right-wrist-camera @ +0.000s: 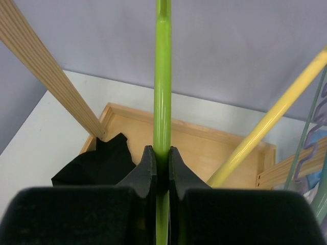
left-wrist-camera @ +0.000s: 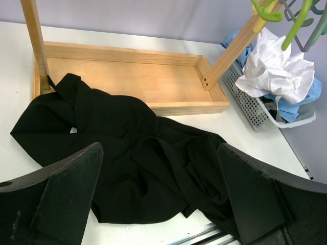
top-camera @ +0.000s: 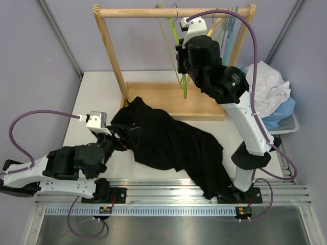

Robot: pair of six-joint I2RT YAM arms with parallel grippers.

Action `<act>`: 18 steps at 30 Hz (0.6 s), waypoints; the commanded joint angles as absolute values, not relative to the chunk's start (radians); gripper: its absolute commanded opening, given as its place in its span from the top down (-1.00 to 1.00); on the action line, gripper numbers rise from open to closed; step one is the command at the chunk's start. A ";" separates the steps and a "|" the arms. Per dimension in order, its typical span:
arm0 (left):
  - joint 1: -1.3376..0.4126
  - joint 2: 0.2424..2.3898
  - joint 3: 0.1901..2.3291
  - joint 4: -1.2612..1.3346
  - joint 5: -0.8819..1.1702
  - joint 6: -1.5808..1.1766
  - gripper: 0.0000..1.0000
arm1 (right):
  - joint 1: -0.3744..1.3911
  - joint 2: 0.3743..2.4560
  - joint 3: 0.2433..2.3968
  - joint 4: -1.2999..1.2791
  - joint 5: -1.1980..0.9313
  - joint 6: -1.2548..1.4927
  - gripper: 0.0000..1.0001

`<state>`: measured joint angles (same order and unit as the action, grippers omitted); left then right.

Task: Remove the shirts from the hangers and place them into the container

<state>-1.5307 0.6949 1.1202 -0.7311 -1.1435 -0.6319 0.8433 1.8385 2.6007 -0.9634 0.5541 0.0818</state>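
Note:
The black shirt lies spread on the table, one end over the rack's base; it also shows in the wrist views. My left gripper hovers over its left part, open, the jaws wide with only cloth below. The white shirt is bunched in the container at the right. My right gripper is up at the rack, shut on the bare lime green hanger.
The wooden rack's bar carries more hangers: yellow and pale ones. Its base tray stands mid-table. A light blue garment lies under the white shirt. Metal rails run along the near edge.

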 commanded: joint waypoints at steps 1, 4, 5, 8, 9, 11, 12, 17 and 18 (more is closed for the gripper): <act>-1.536 0.695 1.126 -0.687 -1.158 -0.643 -0.98 | 0.832 1.868 2.695 -0.845 0.614 0.023 1.00; -1.536 0.689 1.127 -0.701 -1.157 -0.653 -0.98 | 0.770 1.911 2.700 -0.845 0.565 0.049 1.00; -1.536 0.686 1.127 -0.707 -1.154 -0.661 -0.98 | 0.756 1.922 2.697 -0.847 0.557 0.069 1.00; -1.536 0.673 1.124 -0.721 -1.149 -0.676 -0.98 | 0.713 1.954 2.681 -0.841 0.528 0.103 1.00; -1.536 0.672 1.123 -0.722 -1.146 -0.678 -0.98 | 0.704 1.959 2.678 -0.835 0.509 0.109 1.00; -1.536 0.672 1.121 -0.723 -1.144 -0.678 -0.98 | 0.678 1.974 2.675 -0.825 0.497 0.126 1.00; -1.536 0.673 1.126 -0.723 -1.143 -0.678 -0.98 | 0.673 1.980 2.678 -0.830 0.485 0.130 1.00; -1.535 0.669 1.123 -0.729 -1.143 -0.687 -0.98 | 0.667 1.942 2.617 -0.841 0.477 0.164 1.00; -1.536 0.670 1.123 -0.729 -1.143 -0.687 -0.98 | 0.667 1.930 2.574 -0.836 0.476 0.170 1.00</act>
<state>-1.5314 0.6773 1.1202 -0.7586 -1.1366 -0.6559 0.6739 1.9865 2.6247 -0.8955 0.4908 0.1310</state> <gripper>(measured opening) 0.987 0.071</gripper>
